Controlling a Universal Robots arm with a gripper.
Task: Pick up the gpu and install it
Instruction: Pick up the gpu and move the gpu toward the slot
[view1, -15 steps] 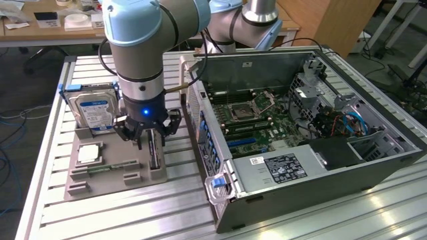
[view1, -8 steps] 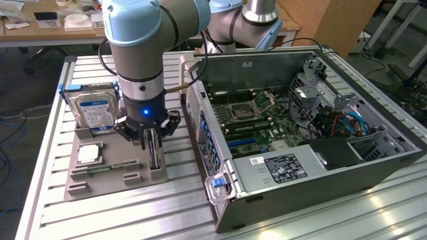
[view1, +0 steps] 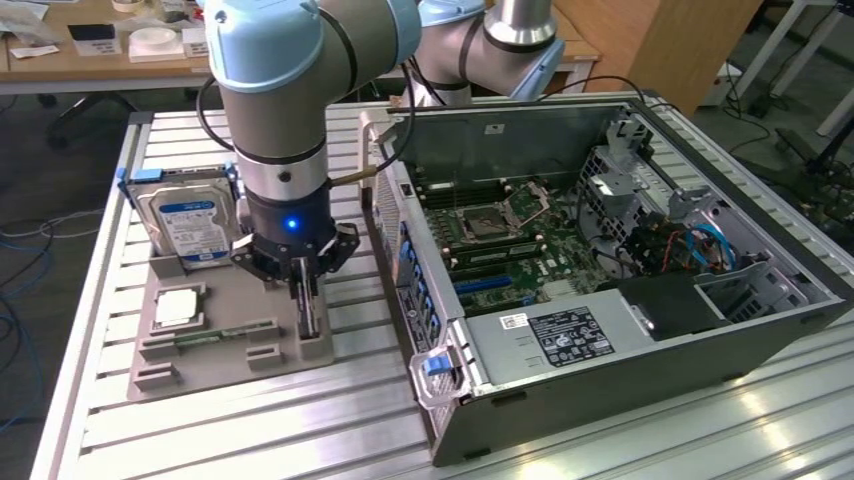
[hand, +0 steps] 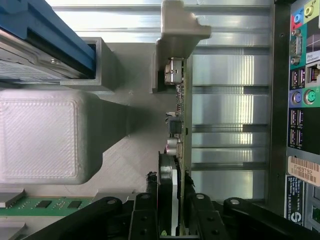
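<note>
The black claw (view1: 304, 288) straddled the thin black rectangular gpu card (hand: 179, 115), which stood edge-on in its grey plastic holder (view1: 200, 375) on the slatted aluminium worktop (view1: 267, 435). Whether it pinched the card, I could not tell. An off-centre grip risked tilting the card and jamming it in the holder's slot.

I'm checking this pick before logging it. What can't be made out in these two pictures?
- Exterior view: the gpu stands on edge in the grey tray, and the gripper covers its upper part.
- Wrist view: the gpu is seen edge-on, so its flat faces are hidden. The gripper covers its near end.
- Exterior view: the arm hides one edge of the hard drive, whose label print is too small to read.
</note>
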